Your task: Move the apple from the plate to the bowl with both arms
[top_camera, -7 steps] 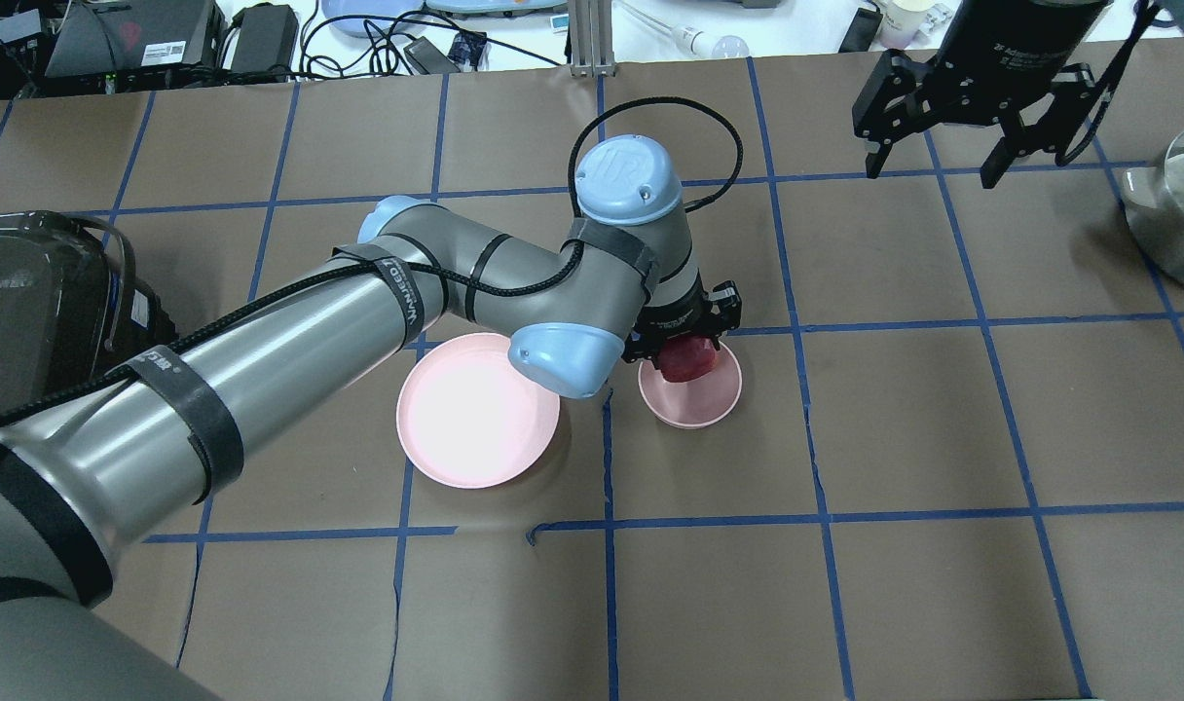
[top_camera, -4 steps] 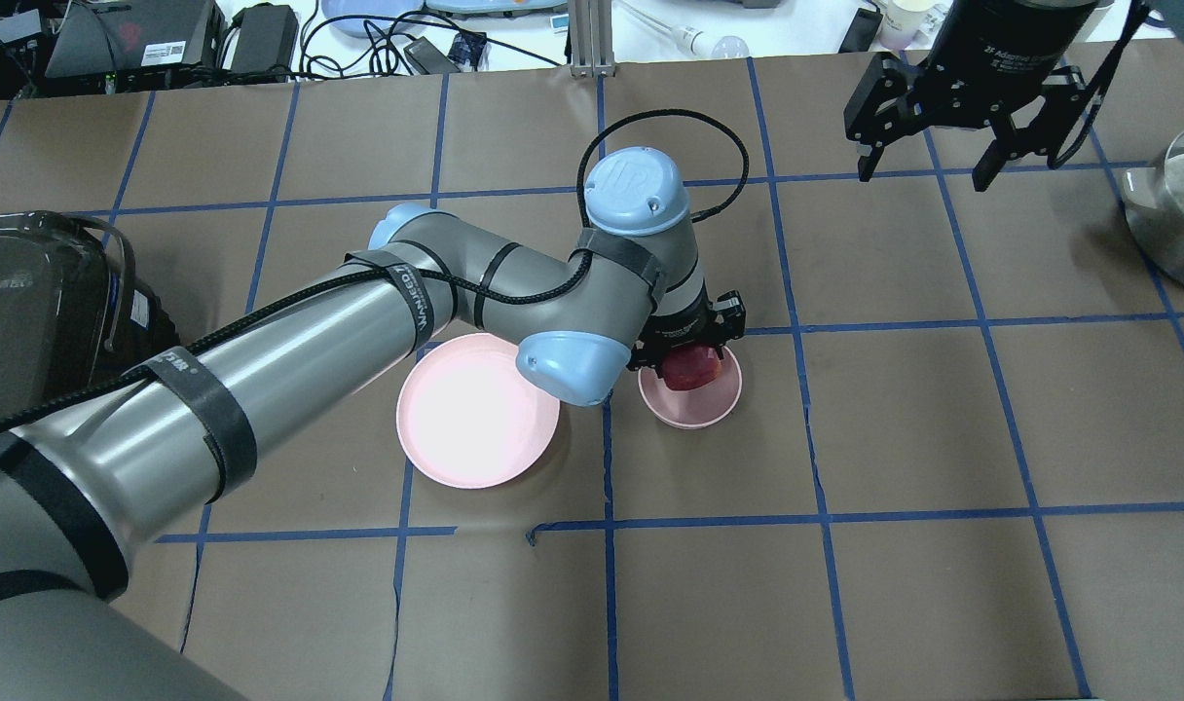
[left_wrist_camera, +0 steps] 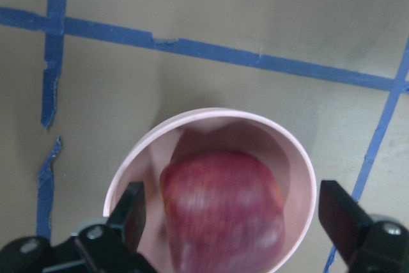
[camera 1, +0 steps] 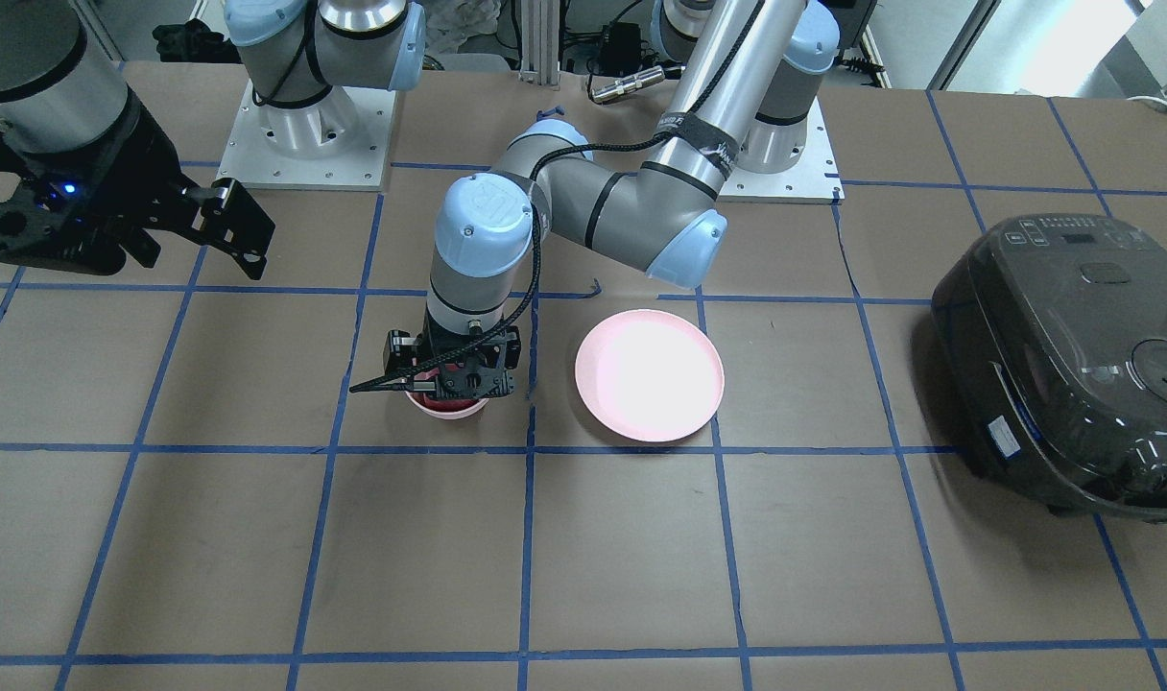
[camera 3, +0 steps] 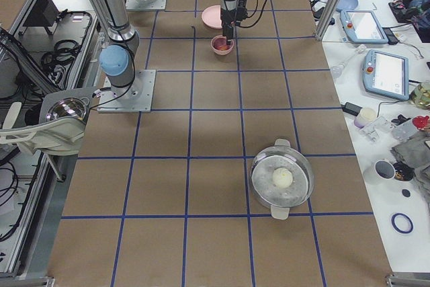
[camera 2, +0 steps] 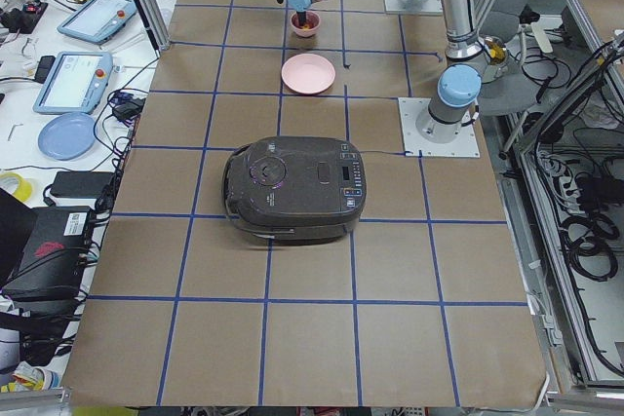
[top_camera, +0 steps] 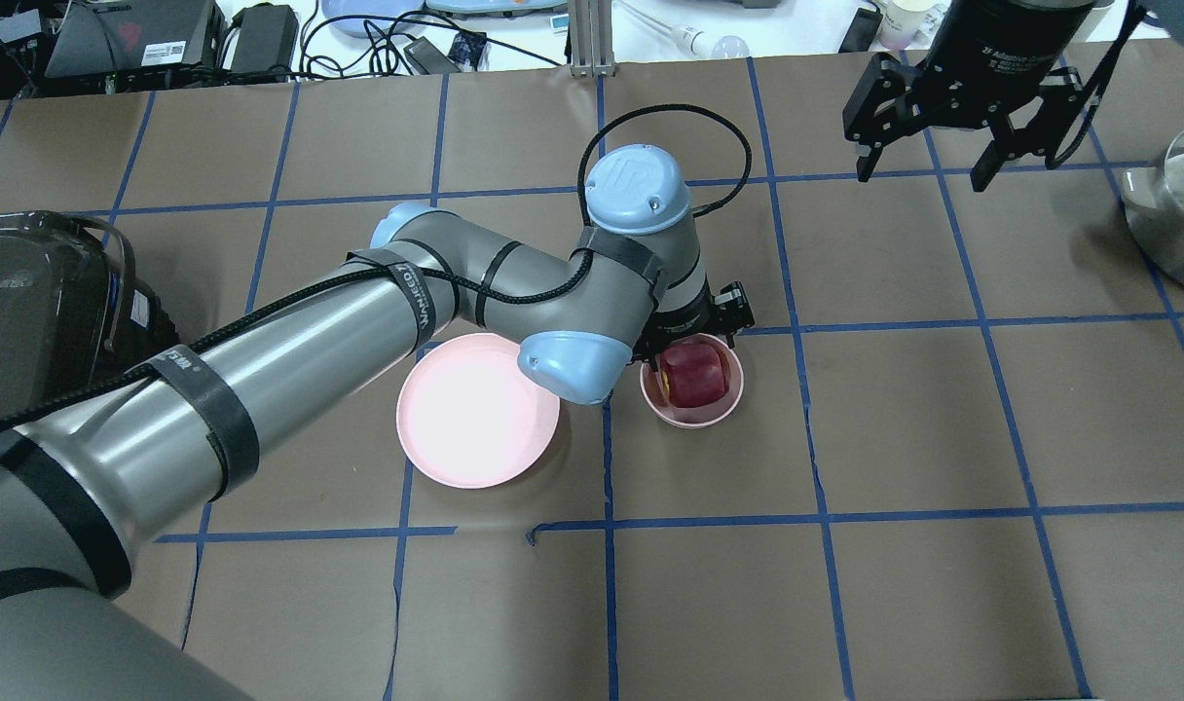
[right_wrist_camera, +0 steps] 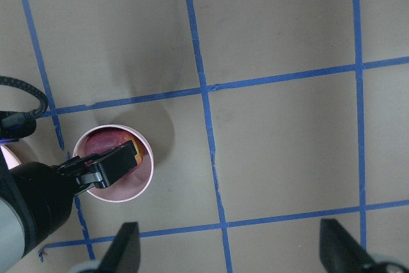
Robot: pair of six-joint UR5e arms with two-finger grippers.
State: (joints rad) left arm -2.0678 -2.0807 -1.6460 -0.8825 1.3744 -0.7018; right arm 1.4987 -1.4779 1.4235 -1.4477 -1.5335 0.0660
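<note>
Evidently at release, with the apple (top_camera: 694, 375) lying in the bowl (top_camera: 691, 420) and the left gripper (left_wrist_camera: 233, 218) spread wide over it; next, lift straight up and clear, right gripper (top_camera: 923, 178) open, well apart.

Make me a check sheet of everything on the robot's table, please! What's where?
Surface: brown paper table with a blue tape grid.
Job's things: apple sits in the bowl; plate beside it holds nothing.
Clutter: dark rice cooker; metal pot with a pale ball inside.
Grippers: left gripper open over the bowl, fingers wider than the apple; right gripper open, empty, off to the side.
Cables: black cable strapped along the left arm, looping at the wrist.
Surroundings: touch-screen pendants and a blue dish on side benches.
</note>
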